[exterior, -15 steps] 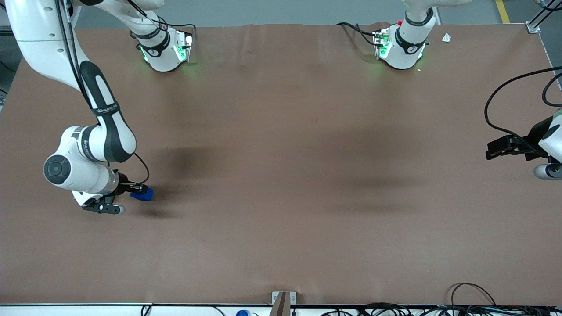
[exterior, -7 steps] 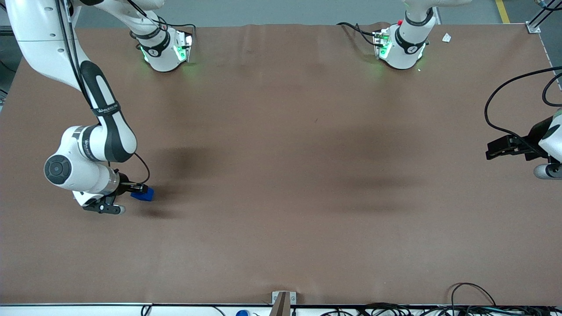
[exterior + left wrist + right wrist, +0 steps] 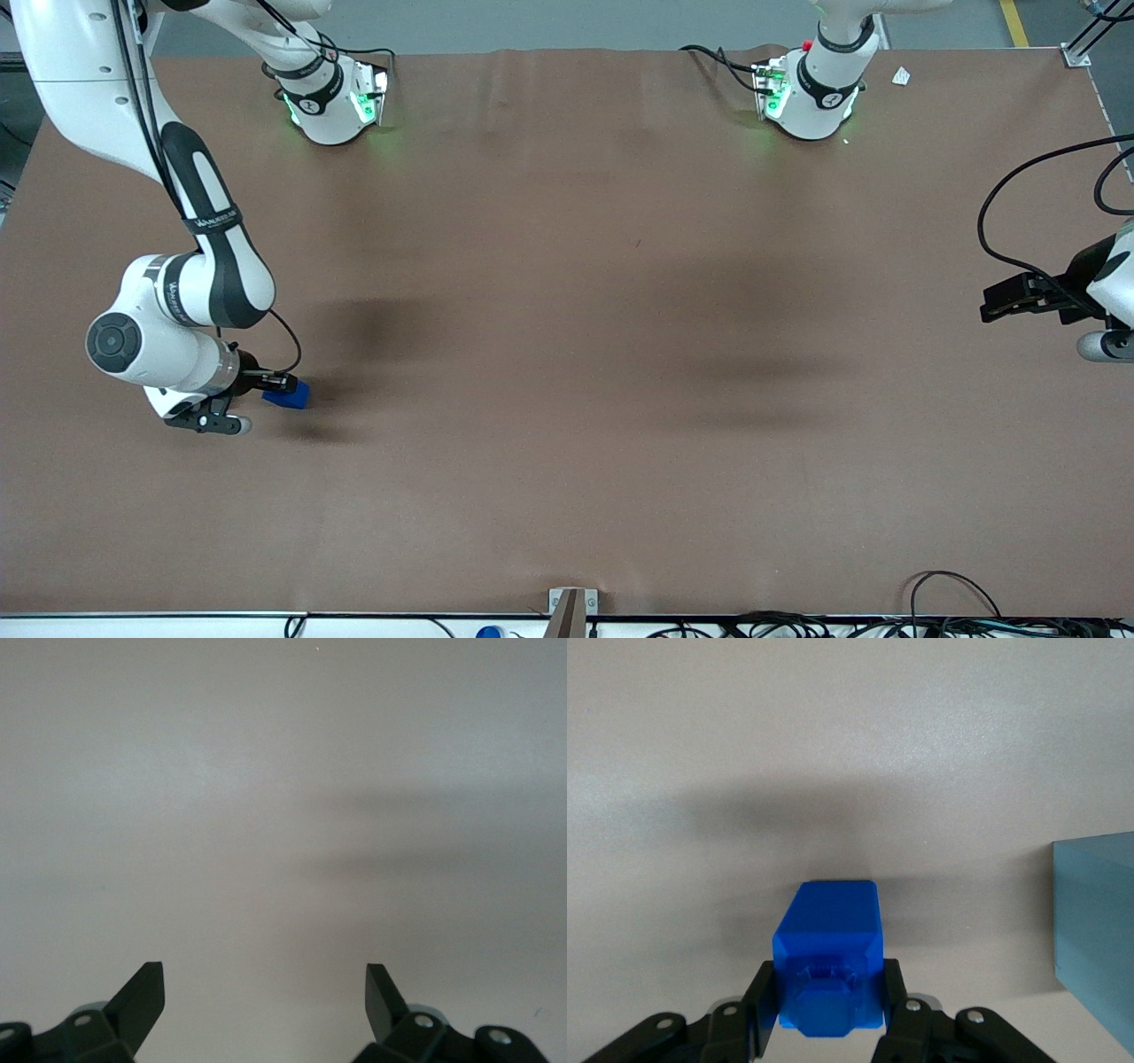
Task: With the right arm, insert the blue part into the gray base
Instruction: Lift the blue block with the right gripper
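Blue part (image 3: 829, 957) sits clamped in my tool (image 3: 829, 1014), barely shifted from a second ago near the surface's (image 3: 567, 354) working-arm edge; gray base (image 3: 1097, 930) waits beside it.

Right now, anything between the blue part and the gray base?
Nothing: in the right wrist view only bare table separates the blue part, held in the pincer, from the gray base.

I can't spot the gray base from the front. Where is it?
Only the right wrist view shows the gray base, on the table beside the blue part held in the gripper, at the working arm's end.
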Robot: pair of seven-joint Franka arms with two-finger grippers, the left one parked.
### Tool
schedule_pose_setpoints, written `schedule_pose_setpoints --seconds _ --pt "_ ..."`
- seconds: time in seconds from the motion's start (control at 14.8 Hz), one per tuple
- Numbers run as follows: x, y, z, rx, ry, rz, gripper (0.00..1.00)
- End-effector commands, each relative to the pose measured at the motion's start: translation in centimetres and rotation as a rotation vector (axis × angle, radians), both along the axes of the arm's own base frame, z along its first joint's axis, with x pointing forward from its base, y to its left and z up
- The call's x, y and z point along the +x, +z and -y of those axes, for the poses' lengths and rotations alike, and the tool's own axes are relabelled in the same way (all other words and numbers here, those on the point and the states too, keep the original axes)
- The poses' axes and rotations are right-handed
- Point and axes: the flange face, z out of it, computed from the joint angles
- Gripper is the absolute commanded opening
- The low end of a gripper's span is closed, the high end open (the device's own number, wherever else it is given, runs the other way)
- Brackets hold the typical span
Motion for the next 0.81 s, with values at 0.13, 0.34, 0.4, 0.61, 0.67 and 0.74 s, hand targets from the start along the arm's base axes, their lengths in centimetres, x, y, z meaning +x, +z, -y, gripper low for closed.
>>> schedule_pose_setpoints --seconds 0.13,0.34,0.4,0.61,0.67,0.74 --pt "0.7 2.3 -0.2 0.011 -0.012 -0.04 0.11" --pt "0.8 2.8 -0.4 0.008 -0.004 -0.046 0.11" --pt "0.9 3.0 -0.4 0.008 -0.006 -0.042 0.11" --pt "0.7 3.7 -0.3 0.008 -0.018 -0.068 0.11" --pt "0.7 4.3 -0.3 0.009 -0.02 -0.076 0.11" --pt "0.6 4.6 -0.2 0.009 -0.021 -0.08 0.11"
